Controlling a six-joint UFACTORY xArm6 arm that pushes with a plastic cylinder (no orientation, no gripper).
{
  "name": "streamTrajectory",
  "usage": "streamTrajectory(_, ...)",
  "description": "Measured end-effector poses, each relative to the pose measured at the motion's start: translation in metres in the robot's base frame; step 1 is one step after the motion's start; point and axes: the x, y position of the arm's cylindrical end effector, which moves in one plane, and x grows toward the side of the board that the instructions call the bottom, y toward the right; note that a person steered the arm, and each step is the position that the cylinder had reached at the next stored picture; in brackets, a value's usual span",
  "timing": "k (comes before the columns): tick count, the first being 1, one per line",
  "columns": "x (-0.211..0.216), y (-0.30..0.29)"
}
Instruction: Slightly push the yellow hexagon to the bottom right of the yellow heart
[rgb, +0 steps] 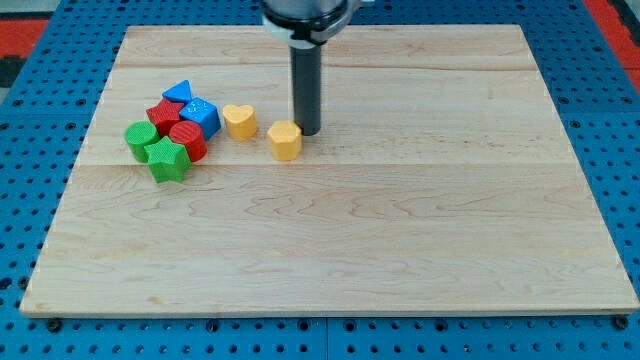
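Fingers are lacking on this arm: I am working with a straight dark rod, so opening, closing or gripping is not applying. I am holding the rod upright, descending from the view's top centre, with my tip resting on the counter just to the view's right of the yellow hexagon, at its upper right edge; whether it is actually touching is not clear.

Counting by colour, I am seeing eight blocks. Two are yellow: the hexagon and the yellow heart, the hexagon sitting just to the lower right of the heart with a small gap between them. Two are blue: a blue triangle and a blue cube-like block. Two are red and, shapes unclear. Two are green: a green star and a rounded green block. The six non-yellow blocks are crowding together at the view's left, just left of the heart.

The yellow blocks are showing smooth side walls. The counter is showing pale planked wood grain.
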Motion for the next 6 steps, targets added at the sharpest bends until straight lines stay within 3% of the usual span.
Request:
streamTrajectory(1, 0.0, -0.014)
streamTrajectory(2, 0.035, 0.031)
streamTrajectory(3, 0.057, 0.008)
streamTrajectory(5, 0.042, -0.09)
streamTrajectory(6, 0.044, -0.093)
